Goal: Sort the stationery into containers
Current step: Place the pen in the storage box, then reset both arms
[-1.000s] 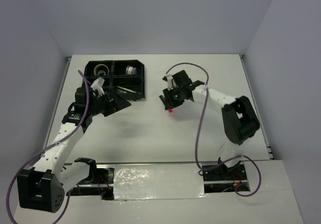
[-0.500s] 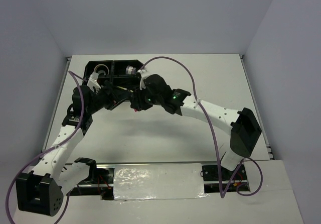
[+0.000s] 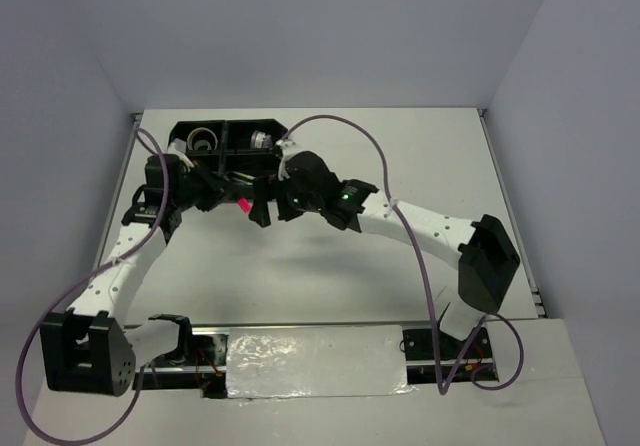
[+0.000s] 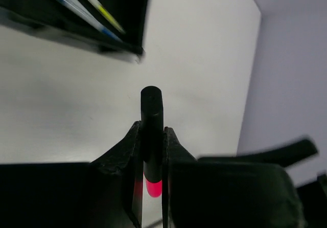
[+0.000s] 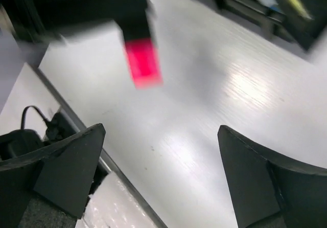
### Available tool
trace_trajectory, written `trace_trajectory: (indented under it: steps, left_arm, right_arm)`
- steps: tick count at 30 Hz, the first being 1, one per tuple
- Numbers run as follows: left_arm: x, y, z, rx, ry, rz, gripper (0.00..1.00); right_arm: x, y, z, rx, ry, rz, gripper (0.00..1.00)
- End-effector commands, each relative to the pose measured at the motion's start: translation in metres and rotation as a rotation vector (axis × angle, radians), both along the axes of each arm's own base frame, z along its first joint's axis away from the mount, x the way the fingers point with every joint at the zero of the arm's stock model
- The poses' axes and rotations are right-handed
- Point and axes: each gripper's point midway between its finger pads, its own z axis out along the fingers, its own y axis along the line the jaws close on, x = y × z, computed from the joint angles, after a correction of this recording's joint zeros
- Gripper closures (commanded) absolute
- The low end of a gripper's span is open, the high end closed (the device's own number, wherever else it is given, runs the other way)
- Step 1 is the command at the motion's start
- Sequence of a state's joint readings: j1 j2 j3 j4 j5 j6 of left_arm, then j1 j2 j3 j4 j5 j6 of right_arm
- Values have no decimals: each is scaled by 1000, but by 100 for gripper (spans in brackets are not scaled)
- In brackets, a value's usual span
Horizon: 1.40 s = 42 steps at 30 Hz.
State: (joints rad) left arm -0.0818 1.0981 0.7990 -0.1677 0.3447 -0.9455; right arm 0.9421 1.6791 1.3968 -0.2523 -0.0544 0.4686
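Note:
A black marker with a pink end (image 4: 151, 110) is clamped upright between the fingers of my left gripper (image 4: 152, 132); the pink end (image 3: 243, 205) sticks out below them. My right gripper (image 5: 161, 130) stands wide open just beside that pink end (image 5: 142, 62), with nothing between its fingers. In the top view both grippers meet in front of the black four-compartment tray (image 3: 225, 126): left gripper (image 3: 222, 194), right gripper (image 3: 264, 209). The tray holds a tape roll (image 3: 204, 142), a second roll (image 3: 262, 139), a thin blue pen (image 4: 76, 7) and a yellow-green stick (image 4: 99, 7).
The tray's near wall (image 4: 71, 36) lies just beyond my left fingers. The right arm (image 3: 420, 226) stretches across the middle of the white table (image 3: 330, 276). Purple cables (image 3: 385, 166) loop above it. Grey walls close in the table on three sides.
The right arm carried the pink-ended marker leftward to the left gripper. The left gripper shut on the marker and the right gripper opened, letting it go.

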Motion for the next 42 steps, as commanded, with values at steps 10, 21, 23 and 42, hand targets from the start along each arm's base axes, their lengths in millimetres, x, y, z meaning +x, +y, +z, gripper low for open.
trace_trajectory:
  steps: [10, 21, 23, 42]
  left_arm:
    - [113, 177, -6, 182, 180, 570, 89]
    - [140, 172, -46, 120, 262, 513, 39]
    - [133, 168, -33, 114, 223, 502, 28]
    - [-63, 147, 80, 752, -93, 309, 1]
  right_arm:
    - [3, -122, 28, 11, -105, -231, 0]
    - [5, -142, 27, -10, -128, -237, 0]
    - [9, -146, 26, -17, -123, -243, 0]
    - [-55, -326, 124, -107, -448, -640, 0]
